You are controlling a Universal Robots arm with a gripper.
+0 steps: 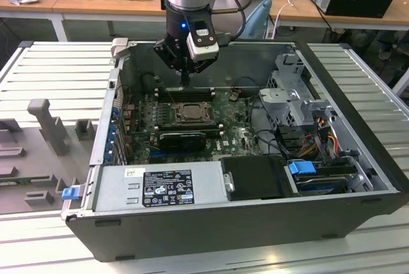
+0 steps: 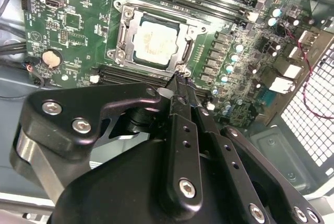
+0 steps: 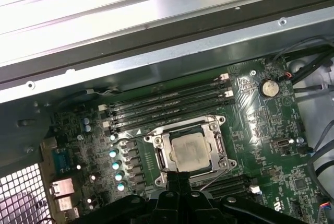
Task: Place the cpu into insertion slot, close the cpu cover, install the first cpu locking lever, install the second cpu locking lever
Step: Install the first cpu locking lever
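Fingers pressed together into one narrow tip, holding nothing: that is how my gripper hangs inside the open computer case, above the green motherboard and close over the socket. Beneath me the cpu lies flat in its slot, its pale metal top showing through the window of the cpu cover, which is folded down around it. Memory slots run along the socket's far side, and a long black card lies on its near side. The power supply sits against the near wall.
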